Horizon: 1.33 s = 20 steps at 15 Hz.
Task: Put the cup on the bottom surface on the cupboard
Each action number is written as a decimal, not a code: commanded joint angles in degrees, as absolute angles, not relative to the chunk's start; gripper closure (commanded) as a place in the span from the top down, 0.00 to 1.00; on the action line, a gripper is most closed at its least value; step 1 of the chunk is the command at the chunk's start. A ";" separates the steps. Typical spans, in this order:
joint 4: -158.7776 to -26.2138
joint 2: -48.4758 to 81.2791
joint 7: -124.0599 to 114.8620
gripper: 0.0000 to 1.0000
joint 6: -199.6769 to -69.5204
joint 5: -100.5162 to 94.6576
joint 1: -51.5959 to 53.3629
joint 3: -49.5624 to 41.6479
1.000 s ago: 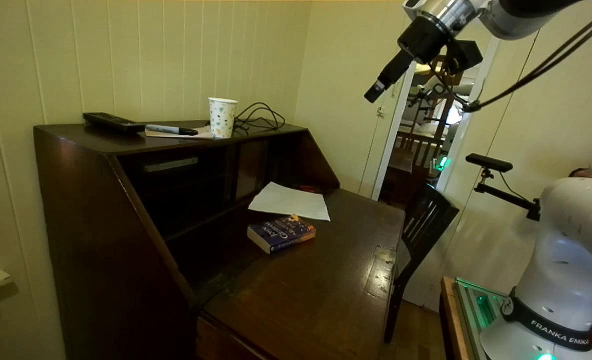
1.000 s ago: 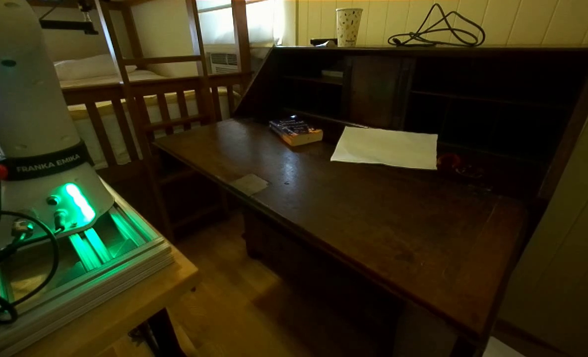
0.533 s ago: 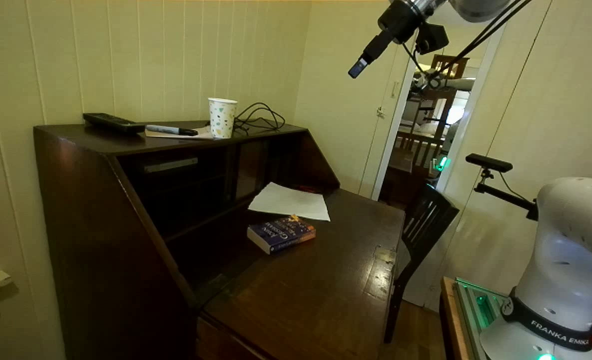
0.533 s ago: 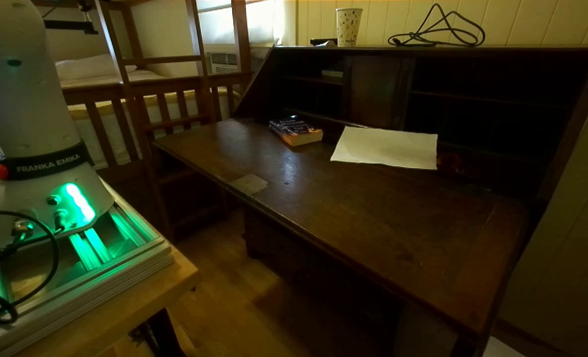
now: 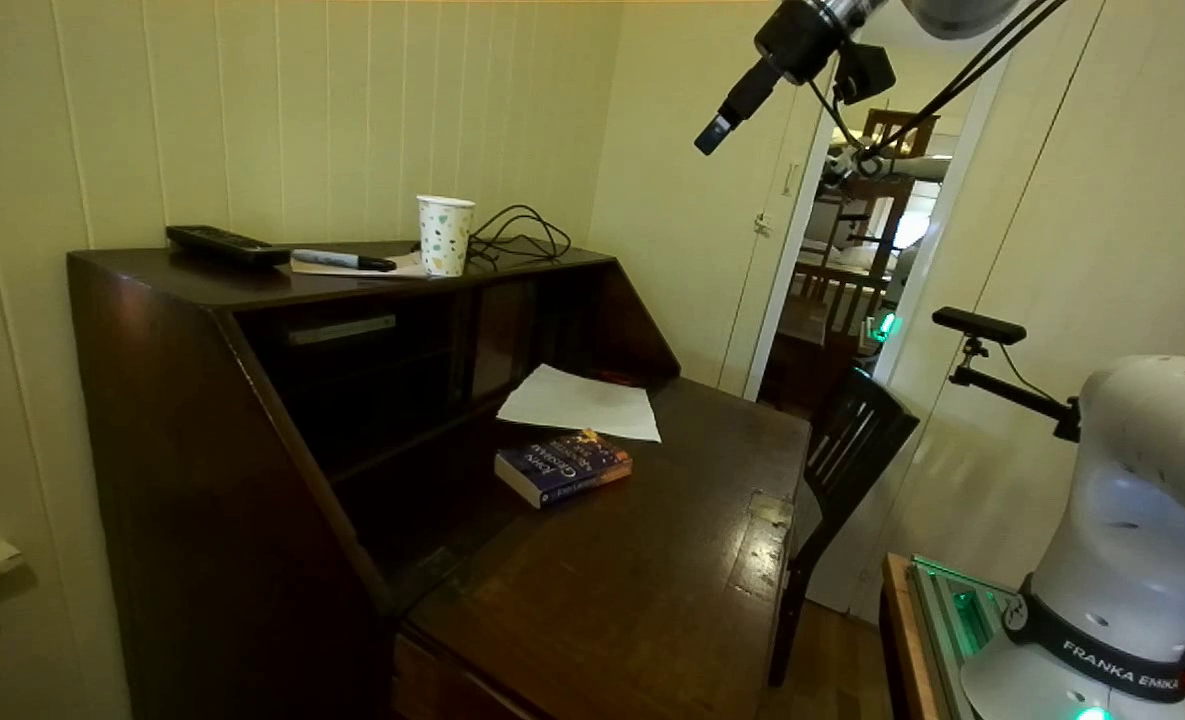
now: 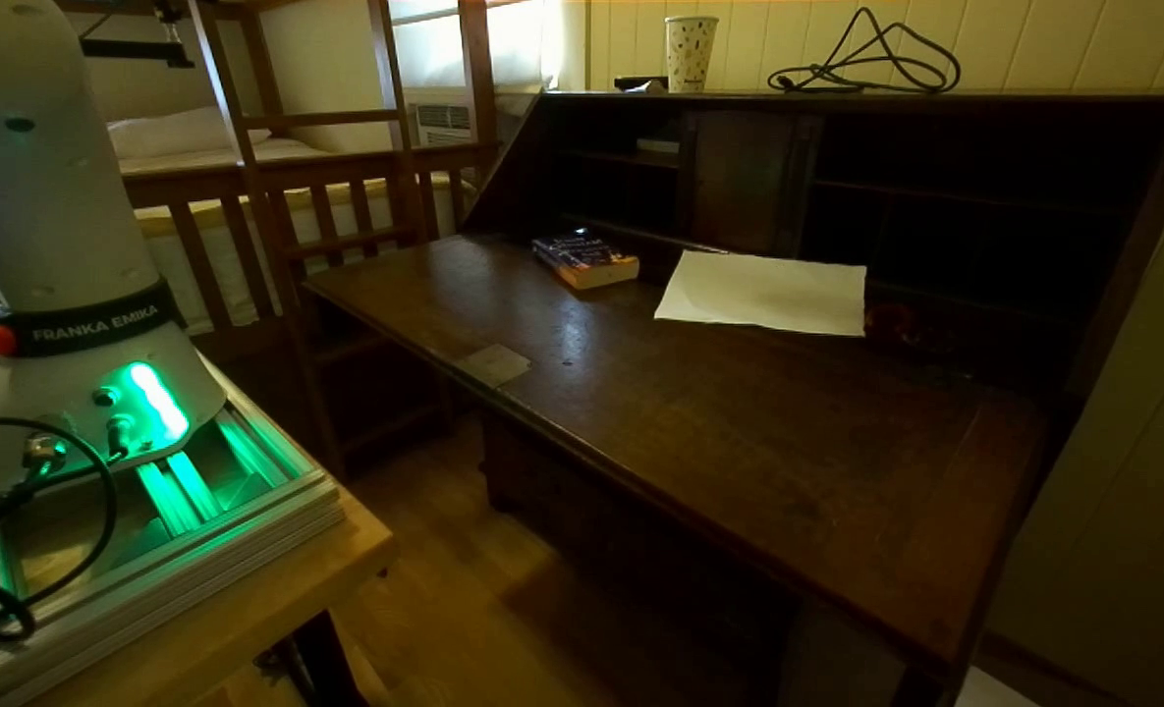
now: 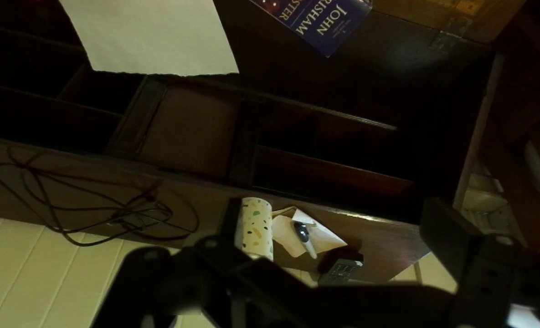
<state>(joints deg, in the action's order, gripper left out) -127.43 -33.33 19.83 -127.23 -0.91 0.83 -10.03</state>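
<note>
The white cup (image 5: 445,237), with coloured specks, stands upright on the narrow upper top of the cupboard (image 5: 192,450). The cup also shows in an exterior view (image 6: 690,54) and in the wrist view (image 7: 257,228), partly behind a finger there. The bottom surface (image 5: 632,600) is the broad dark brown leaf below, also in an exterior view (image 6: 719,422). My gripper (image 5: 714,135) is in the air, above and to the right of the cup, apart from it. In the wrist view the gripper (image 7: 333,218) has its fingers wide apart with nothing held.
A book (image 5: 563,468) and a white paper sheet (image 5: 582,402) lie on the bottom surface. On the upper top are a remote (image 5: 227,245), a marker (image 5: 342,260) on paper, and a looped black cable (image 5: 522,235). A chair (image 5: 852,450) stands beyond the leaf.
My gripper has moved left and up in an exterior view, mostly in the first half second, and is nearly still since. The cup and the other objects have not moved.
</note>
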 commanded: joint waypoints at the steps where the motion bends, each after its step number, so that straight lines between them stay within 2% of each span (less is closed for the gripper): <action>1: -123.13 -28.91 15.53 1.00 -129.98 -4.56 -2.57 -7.99; 10: -98.94 -7.29 24.36 1.00 -134.76 -1.36 -2.59 -13.56; 16: -83.16 6.04 26.38 1.00 -131.58 0.26 -4.21 -10.26; 20: -77.64 10.53 24.80 1.00 -131.45 -0.29 -5.10 -7.80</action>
